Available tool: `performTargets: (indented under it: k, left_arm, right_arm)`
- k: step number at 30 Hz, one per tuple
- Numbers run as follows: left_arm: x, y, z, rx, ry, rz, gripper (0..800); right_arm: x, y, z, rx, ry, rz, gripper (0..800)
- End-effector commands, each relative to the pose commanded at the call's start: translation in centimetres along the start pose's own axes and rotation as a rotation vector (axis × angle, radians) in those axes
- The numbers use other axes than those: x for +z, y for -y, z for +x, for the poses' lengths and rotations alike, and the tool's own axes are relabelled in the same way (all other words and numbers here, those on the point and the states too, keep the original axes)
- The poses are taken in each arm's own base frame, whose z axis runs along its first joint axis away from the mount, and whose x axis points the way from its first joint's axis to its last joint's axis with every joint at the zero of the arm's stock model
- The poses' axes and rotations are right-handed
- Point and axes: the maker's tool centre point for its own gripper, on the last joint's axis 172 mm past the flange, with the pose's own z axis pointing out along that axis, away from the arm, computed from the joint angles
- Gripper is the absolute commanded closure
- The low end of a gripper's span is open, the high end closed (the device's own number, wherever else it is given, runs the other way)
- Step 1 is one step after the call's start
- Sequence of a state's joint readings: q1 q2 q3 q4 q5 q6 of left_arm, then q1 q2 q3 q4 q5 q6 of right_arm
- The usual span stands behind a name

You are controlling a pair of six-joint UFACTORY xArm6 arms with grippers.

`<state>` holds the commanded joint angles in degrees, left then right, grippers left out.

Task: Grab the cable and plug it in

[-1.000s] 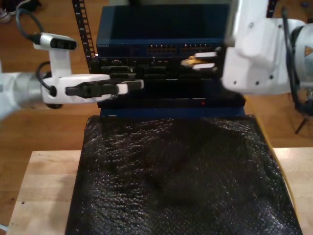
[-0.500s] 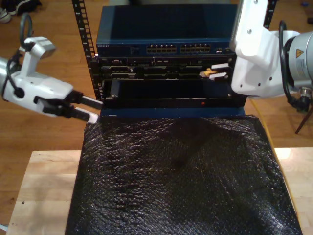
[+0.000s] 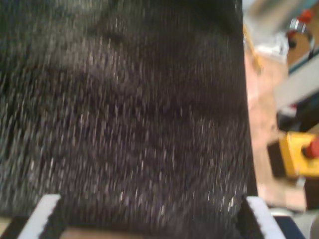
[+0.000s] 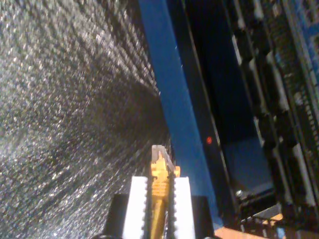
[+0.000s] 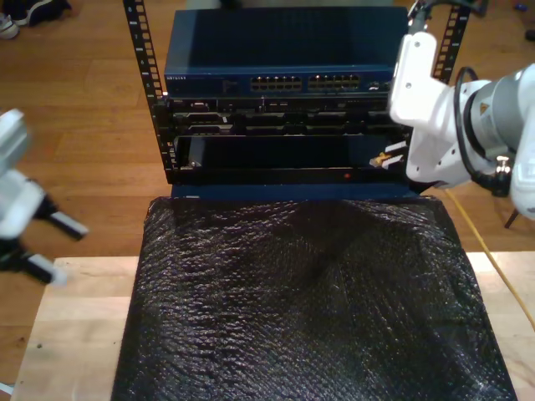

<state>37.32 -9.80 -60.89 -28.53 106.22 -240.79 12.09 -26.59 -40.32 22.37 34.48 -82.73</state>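
The cable (image 4: 160,194) is pinched just behind its clear plug (image 4: 160,155) by the second end effector (image 4: 160,196), whose pads are pressed onto the yellow-orange jacket; in the exterior view the plug (image 5: 382,159) is seen in front of the rack (image 5: 276,92), low at that view's right, near the red light (image 5: 348,176) and well below the switch's port rows (image 5: 309,83). A slip is judged the main risk: the grip is narrow, so the plug could twist when pushed against a port edge. The ports are also small and close-set, so a slight misalignment could jam the plug beside an opening. The trailing cable (image 5: 493,259) could snag on the black mat (image 5: 309,309). The first end effector (image 3: 149,219) is spread, holds nothing, and hangs off to the left of the mat.
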Motion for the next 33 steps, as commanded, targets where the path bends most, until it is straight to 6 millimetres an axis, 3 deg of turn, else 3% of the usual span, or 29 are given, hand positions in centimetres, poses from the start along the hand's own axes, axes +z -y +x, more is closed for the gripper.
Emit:
performTargets:
  k: [6, 16, 25, 33]
  left_arm:
    - [-0.8, -3.7, -5.7, 0.076, 0.051, -0.012, 3]
    - [0.9, -11.2, -11.3, 0.18, 0.067, -0.047, 2]
    - [1.6, -15.5, -15.6, 0.215, 0.058, 0.005, 1]
    - [5.7, -18.5, -17.8, 0.246, 0.105, -0.024, 0]
  right_arm:
    - [1.2, -0.4, -1.9, 0.018, 0.037, 0.016, 800]
    - [2.9, -0.5, -3.9, 0.037, 0.075, 0.045, 800]
    - [3.1, -0.9, -4.0, 0.026, 0.088, 0.045, 800]
    - [3.3, -0.9, -4.5, 0.025, 0.107, 0.048, 800]
